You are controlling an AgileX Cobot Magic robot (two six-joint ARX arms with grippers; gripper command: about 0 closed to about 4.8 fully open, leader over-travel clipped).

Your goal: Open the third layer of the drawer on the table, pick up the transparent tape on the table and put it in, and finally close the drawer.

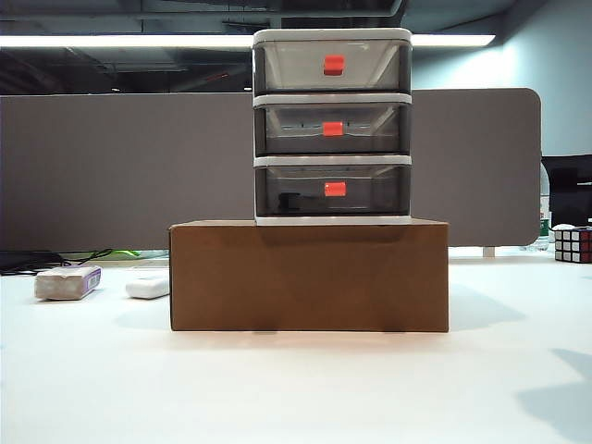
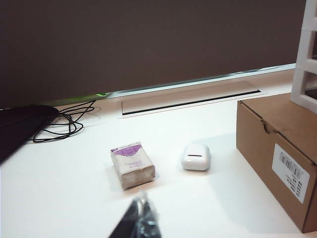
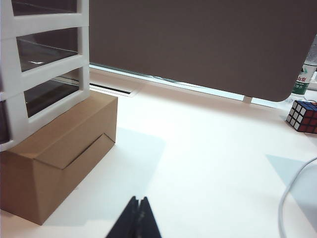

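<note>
The drawer (image 1: 332,125), a white-framed cabinet with three smoky grey tiers, stands on a brown cardboard box (image 1: 309,275) on the table (image 1: 296,388). All tiers are pushed in, including the third layer (image 1: 333,190) with its red-orange handle. A dark shape (image 1: 289,200) shows through that layer's front; I cannot tell what it is. The transparent tape seems to be in my left gripper. My left gripper (image 2: 141,206) is shut, low over the table to the left of the box, with a glint on its fingers. My right gripper (image 3: 138,201) is shut and empty, to the right of the box. Neither shows in the exterior view.
A white-and-purple block (image 2: 132,164) and a small white oblong case (image 2: 196,157) lie left of the box. Black cables (image 2: 59,124) trail at the far left. A Rubik's cube (image 3: 303,116) sits at the far right, with a white cable (image 3: 292,198) nearby. A grey partition (image 1: 120,166) backs the table.
</note>
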